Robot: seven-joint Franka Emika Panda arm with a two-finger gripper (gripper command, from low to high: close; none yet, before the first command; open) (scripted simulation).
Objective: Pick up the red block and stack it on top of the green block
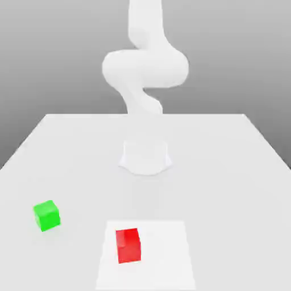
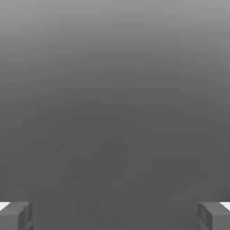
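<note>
My gripper (image 2: pixel 115 215) is spread wide, holding nothing. The red block (image 1: pixel 128 245) sits near the table (image 1: pixel 227 170) front edge. The green block (image 1: pixel 46 215) lies toward its front left corner.

Bright, flat light washing over the white counter (image 1: pixel 227 170), the pale arm (image 1: pixel 145 68) nearly blending into the grey graded backdrop, edges looking soft, faint shadows barely showing beside the green block (image 1: pixel 46 215) and red block (image 1: pixel 128 245), the hand view fading from lighter to darker grey.
</note>
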